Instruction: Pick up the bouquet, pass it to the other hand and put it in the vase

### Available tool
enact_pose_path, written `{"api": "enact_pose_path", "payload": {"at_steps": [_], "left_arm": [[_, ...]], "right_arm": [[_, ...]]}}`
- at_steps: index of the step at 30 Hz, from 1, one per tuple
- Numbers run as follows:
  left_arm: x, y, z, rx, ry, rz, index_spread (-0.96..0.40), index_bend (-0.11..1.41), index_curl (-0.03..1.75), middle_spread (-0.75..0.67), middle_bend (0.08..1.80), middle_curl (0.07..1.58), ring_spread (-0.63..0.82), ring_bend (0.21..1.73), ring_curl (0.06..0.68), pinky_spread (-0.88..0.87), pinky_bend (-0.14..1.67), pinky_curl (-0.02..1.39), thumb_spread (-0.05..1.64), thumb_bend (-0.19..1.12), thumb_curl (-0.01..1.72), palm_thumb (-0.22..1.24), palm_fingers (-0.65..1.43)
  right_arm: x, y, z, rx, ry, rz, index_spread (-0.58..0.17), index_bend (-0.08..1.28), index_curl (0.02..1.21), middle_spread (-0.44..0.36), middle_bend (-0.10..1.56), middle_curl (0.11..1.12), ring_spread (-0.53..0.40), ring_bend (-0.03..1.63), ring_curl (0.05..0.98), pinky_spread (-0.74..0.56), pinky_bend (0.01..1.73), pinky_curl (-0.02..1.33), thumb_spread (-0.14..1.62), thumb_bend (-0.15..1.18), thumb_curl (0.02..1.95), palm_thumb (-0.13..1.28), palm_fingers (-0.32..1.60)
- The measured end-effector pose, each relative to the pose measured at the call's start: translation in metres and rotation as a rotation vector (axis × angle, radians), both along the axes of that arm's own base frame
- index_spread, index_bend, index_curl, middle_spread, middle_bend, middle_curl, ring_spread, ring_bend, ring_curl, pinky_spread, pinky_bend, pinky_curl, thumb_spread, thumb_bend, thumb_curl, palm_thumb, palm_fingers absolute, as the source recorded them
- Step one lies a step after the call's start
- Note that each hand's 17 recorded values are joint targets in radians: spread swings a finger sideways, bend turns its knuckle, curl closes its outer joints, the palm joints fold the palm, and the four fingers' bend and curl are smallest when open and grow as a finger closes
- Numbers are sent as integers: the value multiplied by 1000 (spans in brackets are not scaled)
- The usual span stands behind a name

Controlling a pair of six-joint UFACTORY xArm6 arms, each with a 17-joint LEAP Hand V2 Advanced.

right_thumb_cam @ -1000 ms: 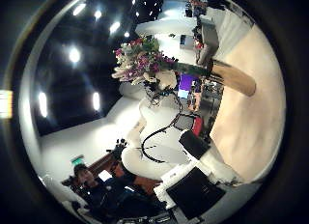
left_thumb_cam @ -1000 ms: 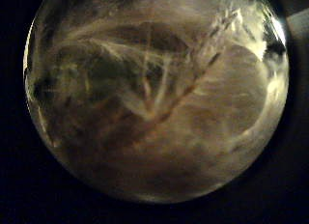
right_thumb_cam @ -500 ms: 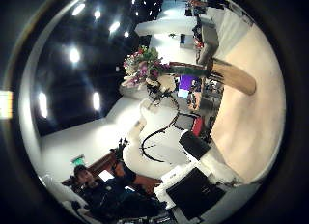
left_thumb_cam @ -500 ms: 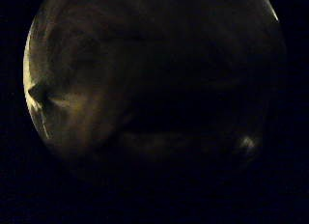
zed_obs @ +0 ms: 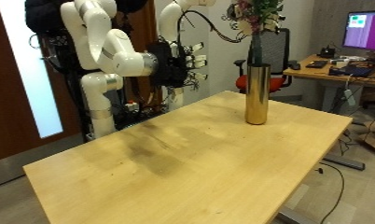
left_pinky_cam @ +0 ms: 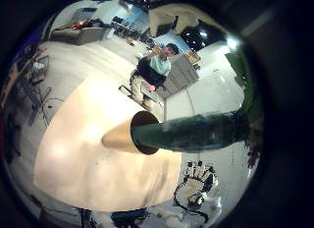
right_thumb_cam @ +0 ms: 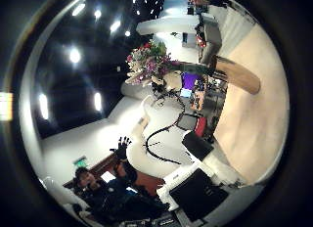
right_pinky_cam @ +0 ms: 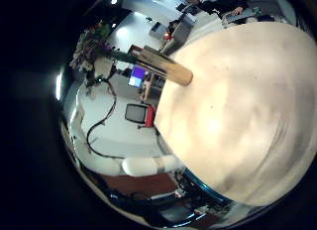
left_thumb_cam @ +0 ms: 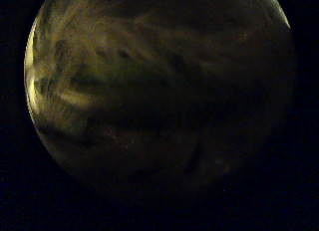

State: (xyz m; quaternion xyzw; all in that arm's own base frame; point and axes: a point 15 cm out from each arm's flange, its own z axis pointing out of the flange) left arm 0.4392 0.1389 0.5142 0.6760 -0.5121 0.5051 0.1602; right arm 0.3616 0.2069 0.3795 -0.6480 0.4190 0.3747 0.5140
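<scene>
Outside view first: we see the wooden desk [zed_obs: 175, 159] filling the lower part of the scene, with the tall gold vase [zed_obs: 256, 92] standing upright on it near its far edge. Above the vase, the bouquet [zed_obs: 258, 13] of pink flowers and green leaves has its dark stems [zed_obs: 255, 49] running down into the mouth of the vase. Two white arms come in from the upper left; on the nearer one, the right robot hand [zed_obs: 175, 65] hangs beside the desk with its black fingers loosely spread and nothing in them, well apart from the vase. We cannot make out the left robot hand in this view, so we cannot tell how its fingers stand. From the left little finger side palm view, the vase [left_pinky_cam: 132, 136] lies close to that palm, with the green stems [left_pinky_cam: 196, 132] at its mouth. From the right thumb side palm view, the bouquet [right_thumb_cam: 147, 59] sits far off above the vase [right_thumb_cam: 239, 78]. Only dim, blurred shapes show in the left thumb side palm view.
</scene>
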Motion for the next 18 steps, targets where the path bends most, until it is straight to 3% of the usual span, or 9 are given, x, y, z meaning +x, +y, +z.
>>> {"api": "enact_pose_path", "payload": {"at_steps": [4, 5, 6, 7, 14, 18], "left_arm": [[8, -6, -1, 8, 4, -7, 152, 115, 109, 585, 159, 135, 660, 383, 203, 618, 255, 306, 740, -39, 331, 228, -154], [9, -6, -2, 11, 5, -5, 152, 116, 108, 585, 159, 135, 661, 382, 204, 618, 255, 307, 741, -39, 331, 228, -154], [10, -6, -3, 14, 10, -5, 151, 116, 107, 585, 159, 134, 661, 382, 205, 618, 254, 308, 741, -39, 330, 228, -154], [10, -5, -8, 22, 24, -4, 151, 116, 106, 585, 159, 133, 661, 380, 206, 618, 253, 309, 741, -39, 330, 229, -154], [4, 21, -37, 65, 76, 18, 143, 115, 101, 588, 156, 130, 664, 380, 212, 625, 252, 313, 741, -39, 329, 229, -157], [-11, 39, -64, 136, 158, 29, 137, 115, 99, 591, 158, 125, 667, 380, 213, 628, 251, 315, 741, -39, 328, 229, -157]], "right_arm": [[0, 0, 1, 0, -2, 1, -460, 187, 310, 18, 169, 259, 145, 244, 272, 321, 286, 329, 948, -26, 479, 790, 55], [0, 0, 1, 0, -2, 0, -462, 219, 324, 23, 94, 227, 146, 279, 284, 321, 318, 340, 948, -26, 479, 790, 12], [0, 0, 1, 0, -3, 1, -461, 204, 321, 13, 193, 239, 146, 266, 277, 321, 307, 335, 947, -25, 478, 792, 42], [-1, 0, 1, 1, -1, 2, -461, 196, 319, 9, 187, 239, 146, 259, 273, 321, 303, 331, 947, -26, 478, 793, 48], [0, 1, 3, -1, -7, 4, -463, 191, 324, -9, 167, 249, 155, 236, 268, 322, 283, 323, 946, -26, 480, 798, 69], [-2, 4, 2, -1, -5, 12, -471, 194, 328, -20, 168, 248, 155, 233, 266, 322, 275, 321, 946, -26, 480, 798, 79]]}}
